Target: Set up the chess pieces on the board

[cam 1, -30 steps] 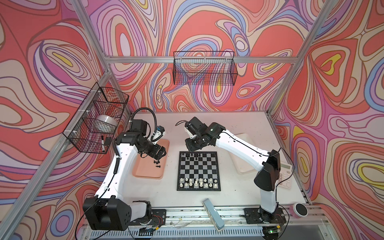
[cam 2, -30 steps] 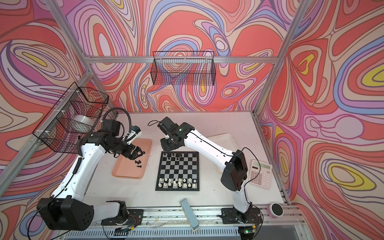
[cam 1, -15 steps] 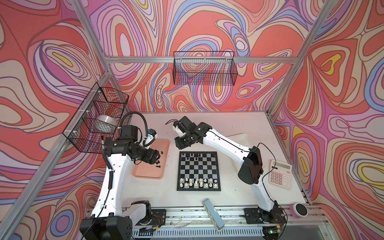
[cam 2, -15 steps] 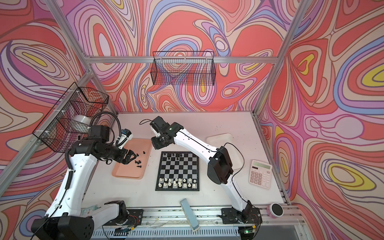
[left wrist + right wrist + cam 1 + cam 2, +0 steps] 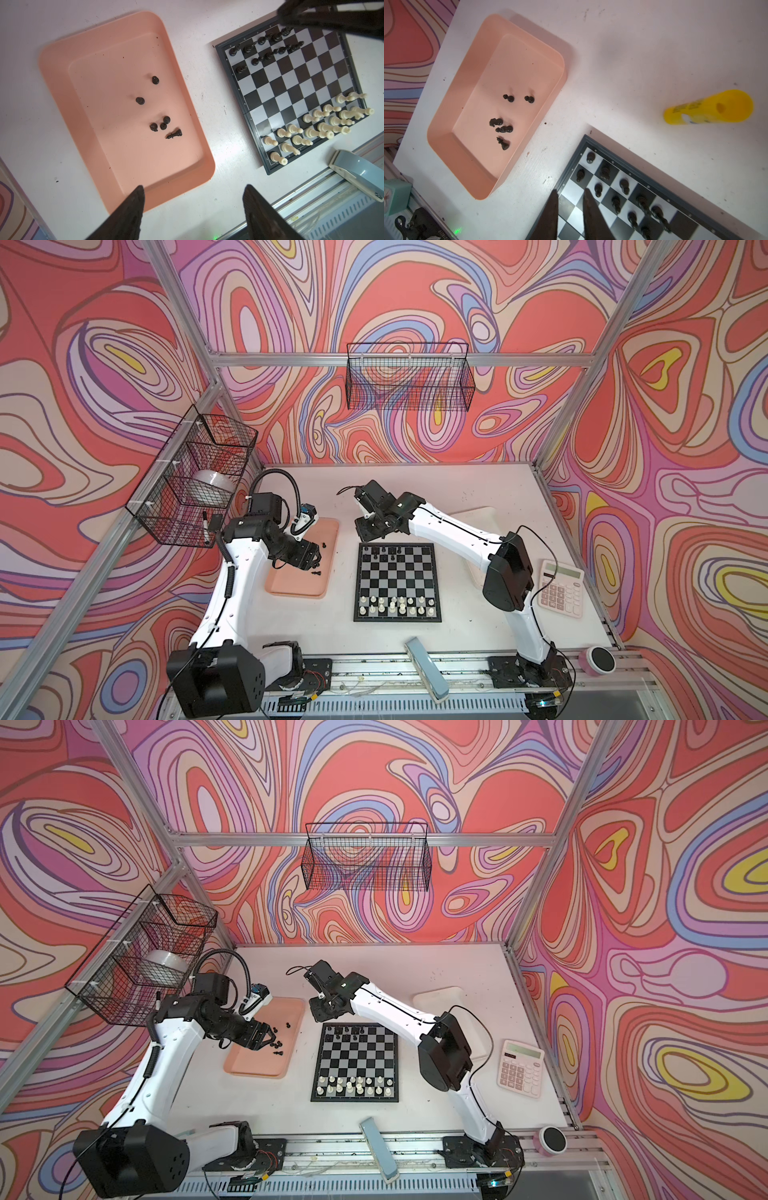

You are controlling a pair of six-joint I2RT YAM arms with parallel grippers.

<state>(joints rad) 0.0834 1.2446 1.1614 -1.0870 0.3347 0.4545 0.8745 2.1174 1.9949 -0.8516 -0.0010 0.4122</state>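
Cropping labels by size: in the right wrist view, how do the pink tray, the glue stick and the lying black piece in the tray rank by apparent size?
1. Tray
2. Glue stick
3. Lying black piece, by far the smallest.

We're seeing both arms w/ white shells & black joints: left arm [image 5: 237,585], right arm [image 5: 525,626]. A ribbed black hose [image 5: 296,493] is arching by the left wrist. A thin black cable [image 5: 455,526] is running along the right arm. The left gripper [image 5: 194,186] is showing dark, tapered fingers [image 5: 128,214].
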